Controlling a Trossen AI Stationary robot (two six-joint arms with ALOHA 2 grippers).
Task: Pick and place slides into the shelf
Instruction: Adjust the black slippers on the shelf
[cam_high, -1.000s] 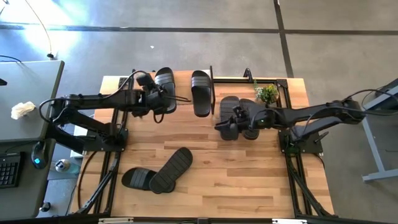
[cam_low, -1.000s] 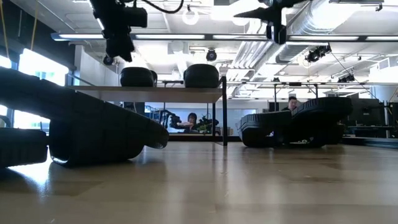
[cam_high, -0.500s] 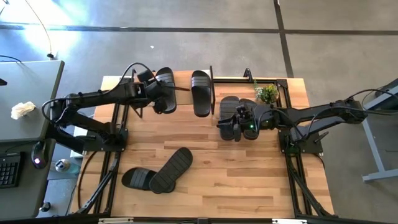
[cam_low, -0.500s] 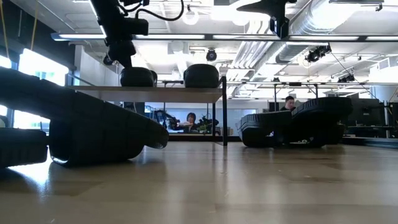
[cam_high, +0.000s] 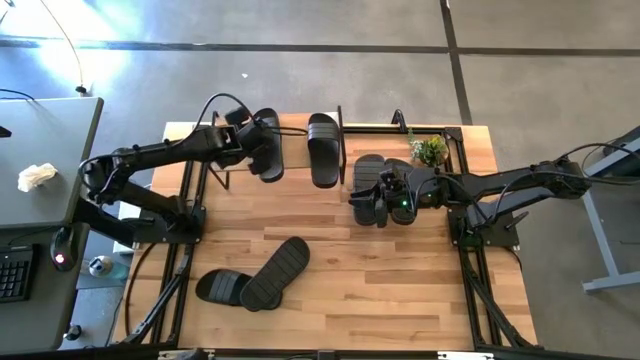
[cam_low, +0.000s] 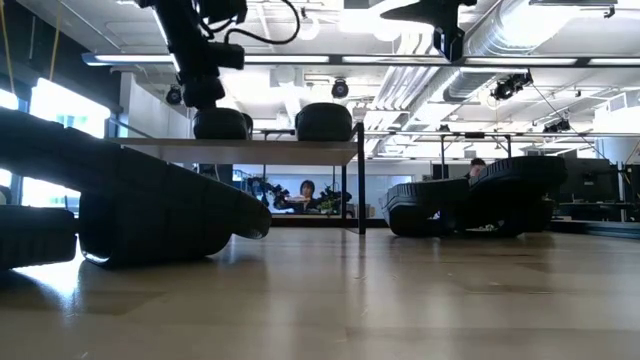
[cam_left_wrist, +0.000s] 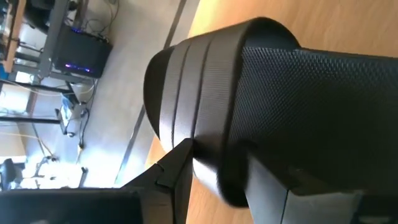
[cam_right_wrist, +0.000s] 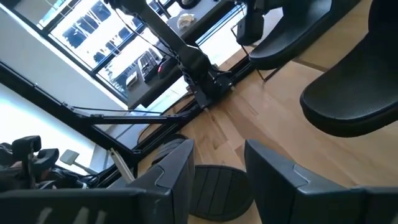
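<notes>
Across the bench (cam_high: 400, 280), we see two slides on the shelf (cam_high: 295, 128). Our left fingers (cam_high: 258, 140) stand part open at one slide (cam_high: 266, 140). Our right fingers (cam_high: 385, 195) stand apart above another pair (cam_high: 385, 170).

No writing, label, brand, number or sign can be read in any view.
</notes>
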